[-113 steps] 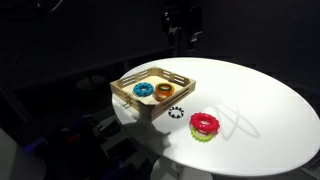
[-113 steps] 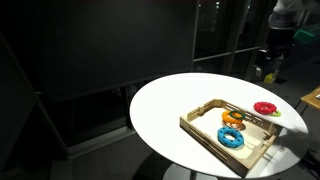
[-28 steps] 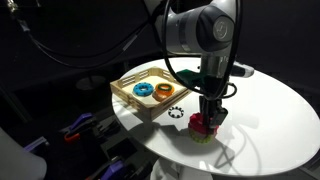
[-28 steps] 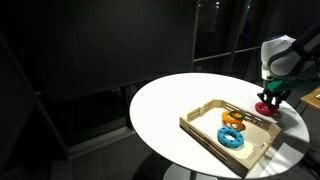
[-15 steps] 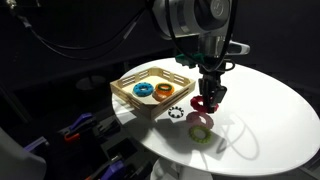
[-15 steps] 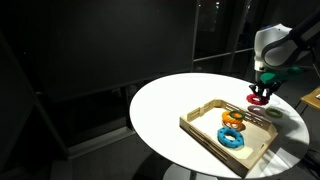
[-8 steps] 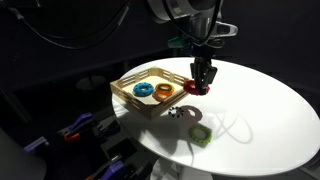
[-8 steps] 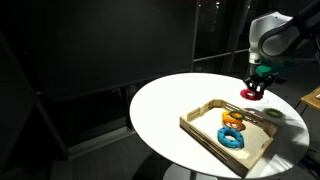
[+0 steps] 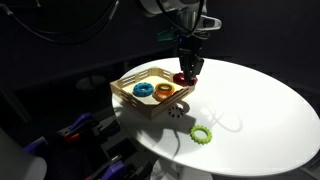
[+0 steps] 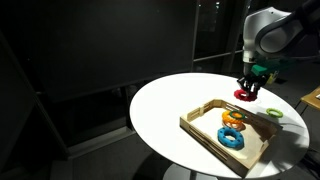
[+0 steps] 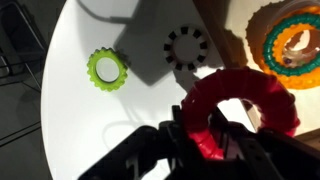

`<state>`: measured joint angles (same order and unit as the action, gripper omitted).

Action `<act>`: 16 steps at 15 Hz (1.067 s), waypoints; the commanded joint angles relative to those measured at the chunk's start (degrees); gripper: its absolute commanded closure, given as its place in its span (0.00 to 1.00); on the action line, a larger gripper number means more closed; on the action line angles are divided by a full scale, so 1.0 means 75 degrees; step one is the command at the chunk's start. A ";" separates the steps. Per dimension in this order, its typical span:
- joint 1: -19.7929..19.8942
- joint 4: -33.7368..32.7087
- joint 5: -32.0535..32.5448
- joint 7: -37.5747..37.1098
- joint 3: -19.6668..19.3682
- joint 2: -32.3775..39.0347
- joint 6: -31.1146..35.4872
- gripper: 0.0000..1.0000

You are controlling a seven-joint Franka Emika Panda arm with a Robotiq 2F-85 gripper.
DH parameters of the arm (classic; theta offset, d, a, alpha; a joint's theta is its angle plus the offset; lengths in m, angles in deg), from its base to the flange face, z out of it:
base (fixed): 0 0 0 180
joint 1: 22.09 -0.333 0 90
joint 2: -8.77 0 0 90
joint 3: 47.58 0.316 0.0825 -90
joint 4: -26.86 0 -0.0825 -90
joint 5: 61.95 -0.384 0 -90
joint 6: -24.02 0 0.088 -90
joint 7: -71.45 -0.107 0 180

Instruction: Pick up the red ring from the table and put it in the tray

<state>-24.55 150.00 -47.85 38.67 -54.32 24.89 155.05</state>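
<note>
My gripper [image 9: 187, 70] hangs by the right side of the light-wood tray [image 9: 125, 95], shut on the red ring [image 9: 186, 79], which is lifted off the white table [image 9: 260, 100]. From the opposite side, the red ring [image 10: 245, 96] in the gripper [image 10: 246, 89] is over the tray's [image 10: 200, 128] far edge. In the wrist view the glossy red ring [image 11: 240, 100] fills the lower right, with the black fingers of the gripper [image 11: 200, 130] clamped across its near rim.
A blue ring [image 9: 142, 89] and an orange ring [image 9: 163, 92] lie in the tray. A green scalloped ring [image 9: 202, 134] lies on the table near the front edge, and a black dotted ring mark [image 9: 176, 111] sits beside the tray. The arm's shadow falls across the table.
The gripper has carried the red ring up and away from the green ring, moving toward the tray's right side. The green ring stays on the table.
</note>
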 commanded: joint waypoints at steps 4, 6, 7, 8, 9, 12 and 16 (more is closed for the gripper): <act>-0.0040 -0.0002 -0.0013 0.0013 0.0014 0.0030 -0.0007 0.69; -0.0040 -0.0002 -0.0013 0.0013 0.0011 0.0037 -0.0007 0.69; -0.0040 -0.0002 -0.0013 0.0013 0.0011 0.0037 -0.0007 0.69; -0.0040 -0.0002 -0.0013 0.0013 0.0011 0.0037 -0.0007 0.69; -0.0040 -0.0002 -0.0013 0.0013 0.0011 0.0037 -0.0007 0.69; -0.0084 0.0012 0.0042 -0.0002 0.0031 0.0040 0.0014 0.90; -0.0275 0.0062 0.0104 0.0052 0.0177 -0.0006 0.0065 0.90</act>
<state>-25.51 150.05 -47.81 38.67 -53.53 25.45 155.16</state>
